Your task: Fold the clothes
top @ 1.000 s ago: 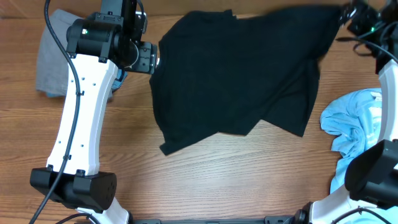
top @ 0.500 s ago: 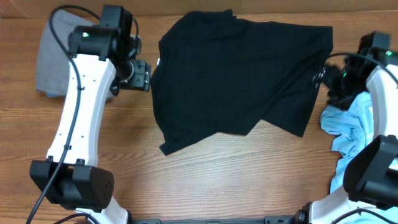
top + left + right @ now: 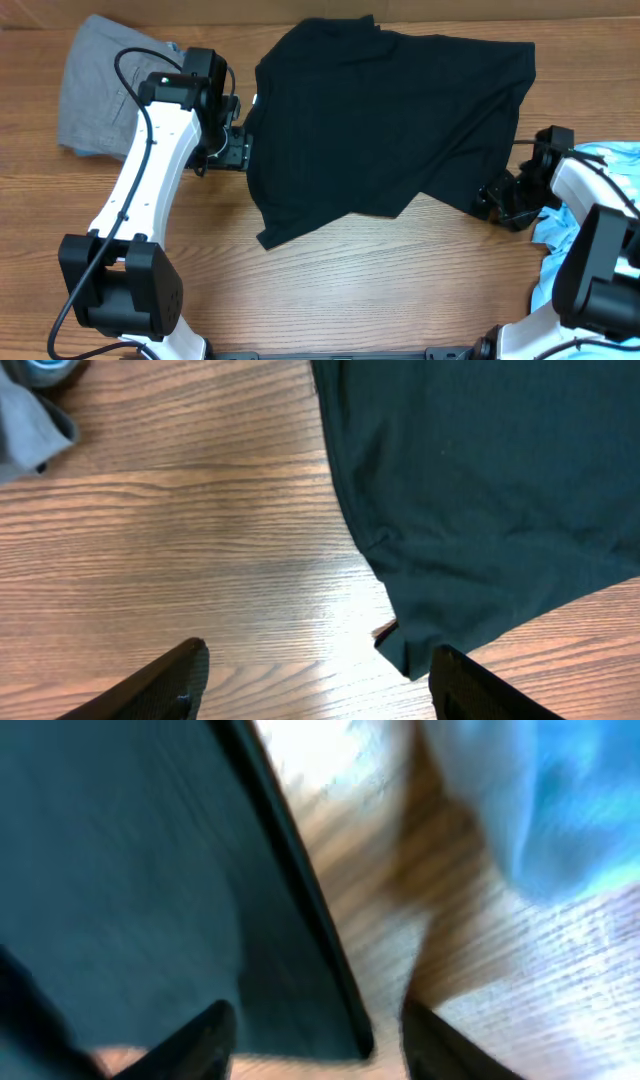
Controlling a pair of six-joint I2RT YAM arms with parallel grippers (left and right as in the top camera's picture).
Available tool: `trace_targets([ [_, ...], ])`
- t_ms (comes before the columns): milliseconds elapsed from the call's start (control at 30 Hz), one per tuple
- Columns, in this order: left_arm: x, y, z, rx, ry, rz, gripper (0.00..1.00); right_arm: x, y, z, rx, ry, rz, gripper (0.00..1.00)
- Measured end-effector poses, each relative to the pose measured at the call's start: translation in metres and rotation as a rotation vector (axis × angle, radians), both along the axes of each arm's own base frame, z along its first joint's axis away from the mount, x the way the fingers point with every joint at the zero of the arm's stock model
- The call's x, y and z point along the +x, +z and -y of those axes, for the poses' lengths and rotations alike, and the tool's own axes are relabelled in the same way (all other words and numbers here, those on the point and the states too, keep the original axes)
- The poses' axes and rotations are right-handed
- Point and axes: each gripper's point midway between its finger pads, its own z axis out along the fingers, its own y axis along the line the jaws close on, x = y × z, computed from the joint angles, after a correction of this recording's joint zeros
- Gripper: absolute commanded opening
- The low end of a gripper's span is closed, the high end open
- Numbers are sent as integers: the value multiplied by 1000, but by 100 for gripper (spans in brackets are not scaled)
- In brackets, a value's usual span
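A black T-shirt [image 3: 390,115] lies spread and rumpled across the middle and far side of the wooden table. My left gripper [image 3: 238,152] is open and empty at the shirt's left edge; its wrist view shows the shirt's lower corner [image 3: 410,645] between the spread fingers [image 3: 315,680]. My right gripper [image 3: 497,200] is closing on the shirt's lower right corner. The blurred right wrist view shows the dark hem [image 3: 290,890] running between its fingers [image 3: 315,1040].
A grey folded garment [image 3: 95,85] lies at the far left, also in the left wrist view [image 3: 30,435]. A crumpled light blue garment [image 3: 585,215] lies at the right edge by the right arm, also in the right wrist view [image 3: 540,800]. Bare wood runs along the front.
The right gripper is closing on the shirt, which now lies flat. The left gripper came nearer along the left edge. The right gripper swung from the far right corner to the lower right corner.
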Motion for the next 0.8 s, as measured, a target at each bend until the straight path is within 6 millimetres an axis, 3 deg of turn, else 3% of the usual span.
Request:
trace_targets([
  [100,2,-8,0,-1,0,6,75,8,-1,3,-17,-6,52,17],
  [167,0,-14,0,-2,0,1,75,8,-3,3,-16,-22,50,5],
  [300,-10,-26,1,-6,-1,-37,74,-10,-2,-2,7,-18,-27,4],
  [400,-20,-37,1,-11,-1,-76,74,-20,11,-1,19,-22,-93,4],
  [533,-32,-55,3,-27,-2,-114,74,-7,50,15,-29,-26,-72,4],
  [700,-45,-82,19,-130,-6,-140,74,10,119,31,-132,-28,69,4],
  [800,-52,-97,27,-180,-8,-146,74,8,135,32,-153,-28,102,4],
])
